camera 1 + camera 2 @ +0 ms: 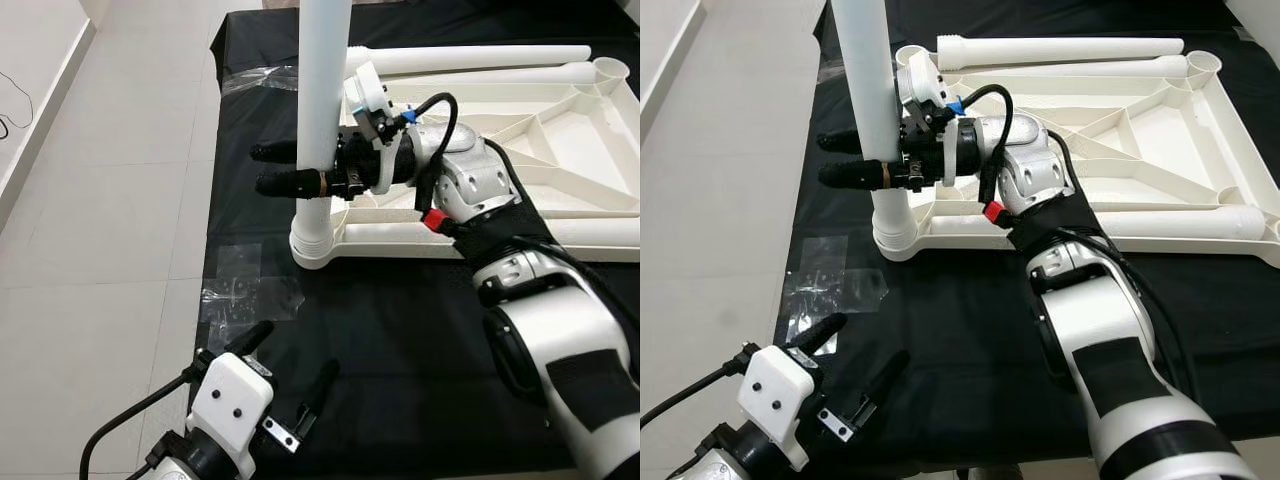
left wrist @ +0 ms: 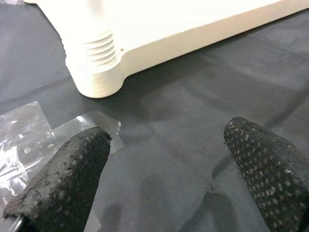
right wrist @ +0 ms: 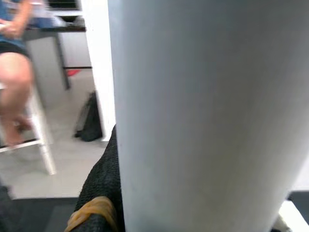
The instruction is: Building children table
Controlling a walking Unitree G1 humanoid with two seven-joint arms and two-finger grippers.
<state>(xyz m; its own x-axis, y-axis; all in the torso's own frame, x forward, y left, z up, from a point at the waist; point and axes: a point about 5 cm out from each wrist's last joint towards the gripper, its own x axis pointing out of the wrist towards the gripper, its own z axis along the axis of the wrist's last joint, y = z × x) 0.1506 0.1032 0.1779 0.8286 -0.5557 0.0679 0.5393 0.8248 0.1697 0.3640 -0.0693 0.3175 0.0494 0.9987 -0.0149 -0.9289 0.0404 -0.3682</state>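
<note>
- The right gripper (image 1: pixel 300 168) holds a tall white plastic table leg (image 1: pixel 322 100). Its two black fingers are squeezed around the round leg, about halfway up the part that shows.
- The leg stands straight up. Its ridged bottom end sits in the round corner socket (image 1: pixel 316 246) of the white plastic table top (image 1: pixel 560 150), which lies upside down on the black cloth (image 1: pixel 400 340).
- More long white legs (image 1: pixel 470 60) lie flat on the far side of the table top.
- The leg looks hard, smooth and light, so it may slip. A good place to hold it is low, near the socket, so it does not tip.
- The ridges look like a screw, so it probably needs turning.
- The left gripper (image 1: pixel 295 372) hangs near the cloth with its fingers spread wide, holding nothing. A clear crinkly plastic bag (image 1: pixel 240 290) lies beside it.
- In the right wrist view, a person (image 3: pixel 14 72) sits far back.
</note>
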